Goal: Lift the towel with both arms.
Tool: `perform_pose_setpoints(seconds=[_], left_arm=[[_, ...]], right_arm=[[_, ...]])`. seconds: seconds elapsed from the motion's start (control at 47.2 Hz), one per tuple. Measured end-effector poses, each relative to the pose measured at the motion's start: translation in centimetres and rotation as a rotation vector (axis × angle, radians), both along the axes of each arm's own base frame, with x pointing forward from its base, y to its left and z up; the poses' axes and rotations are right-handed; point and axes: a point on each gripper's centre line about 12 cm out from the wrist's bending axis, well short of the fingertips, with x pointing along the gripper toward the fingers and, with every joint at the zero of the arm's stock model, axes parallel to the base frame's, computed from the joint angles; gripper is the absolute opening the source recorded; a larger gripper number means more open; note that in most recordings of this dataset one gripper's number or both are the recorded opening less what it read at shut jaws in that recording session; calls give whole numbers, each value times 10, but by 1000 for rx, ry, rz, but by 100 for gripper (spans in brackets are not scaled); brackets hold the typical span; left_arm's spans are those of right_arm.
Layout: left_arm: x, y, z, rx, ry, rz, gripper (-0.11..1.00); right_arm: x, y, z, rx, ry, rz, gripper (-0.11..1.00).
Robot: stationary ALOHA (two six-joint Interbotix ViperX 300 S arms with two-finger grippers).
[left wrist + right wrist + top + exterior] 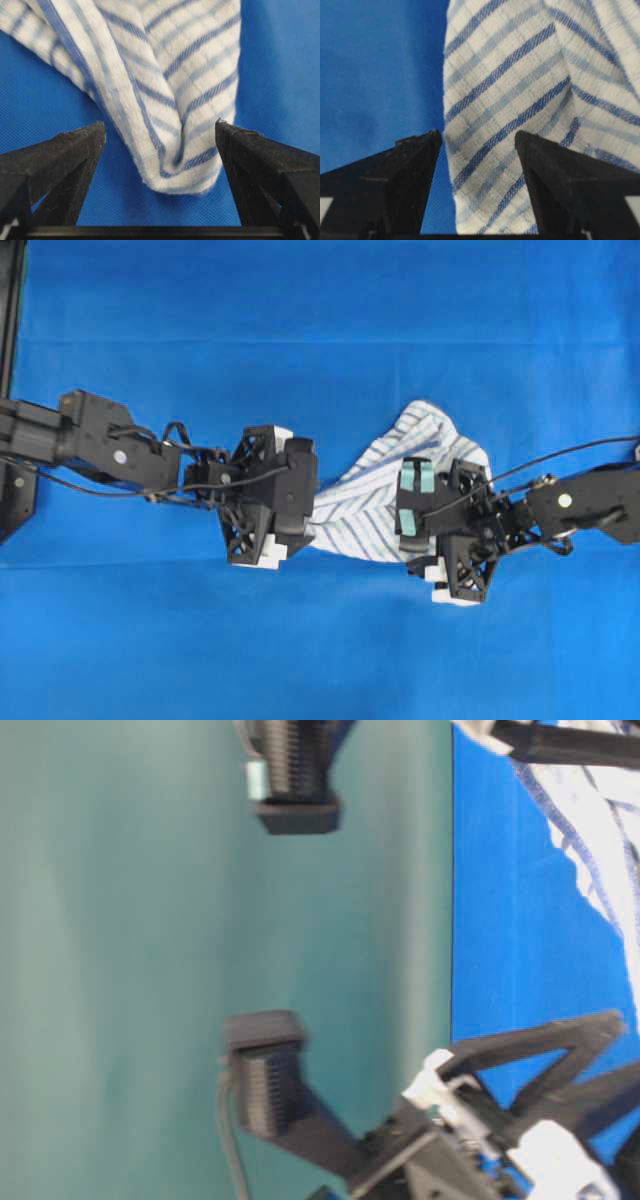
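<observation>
So the striped towel (370, 505) is bunched up in a loose heap on the blue tablecloth (300, 640), roughly in the middle, and it's bracketed by an arm at each end, which makes sense for a two-arm lift: one end gets taken per side so the cloth can come up spread out instead of dangling from one point. The left gripper (160, 137) is still moving right at the towel's left tip, and in its wrist view the folded corner is seen sitting neatly between the two black fingers (65, 155), which are spread wide with blue cloth visible on both sides of the fold, so nothing is pinched yet. The right gripper (477, 142) is set over the opposite end, its jaws also wide apart, with the towel's edge running down between them and under the right-hand finger (555, 170); no grip there either. Whether any fingertip is actually touching fabric can't be told from these views. The table-level view is mostly teal wall (150, 920) and arm parts, so not much help. Judging by the setup, the approach looks basically done and the squeeze is what's left; the risk would probably be one side catching only a thin outer layer and slipping once the cloth is raised.
</observation>
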Motion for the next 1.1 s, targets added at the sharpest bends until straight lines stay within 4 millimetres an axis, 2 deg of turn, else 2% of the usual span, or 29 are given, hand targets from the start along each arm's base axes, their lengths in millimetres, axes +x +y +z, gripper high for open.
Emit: perform_pose_setpoints(seconds=[0.148, 0.254, 0.36, 0.424, 0.487, 0.593, 0.635, 0.699, 0.784, 0.911, 1.101], left_arm=[[0, 0, -15, 3, 26, 0, 89], [1, 1, -20, 2, 35, 3, 86], [0, 0, -22, 3, 38, 1, 80], [1, 0, -22, 4, 38, 0, 75], [0, 1, -22, 4, 41, 2, 63], [-1, 3, -23, 4, 54, 8, 33], [-1, 6, -24, 5, 66, 14, 22], [-2, 9, -25, 5, 83, 23, 7], [-2, 10, -23, 8, 96, 23, 4], [-2, 15, -8, 13, 99, 28, 4], [-4, 25, 45, 5, 50, 56, 4]], right_arm=[[0, 0, -11, -2, 20, 2, 64], [1, 1, -10, -1, 17, 2, 64], [1, -1, -10, -1, 17, -2, 63], [2, -4, -10, -1, 17, -10, 58], [2, -7, -11, -1, 19, -19, 46], [4, -13, -11, 1, 18, -39, 14], [3, -13, -11, -1, 17, -36, 5], [4, -13, -11, -4, 17, -34, 5], [5, -13, -9, -5, 12, -30, 5], [6, -17, -1, -10, 3, -37, 5], [13, -26, 39, -29, -53, -56, 5]])
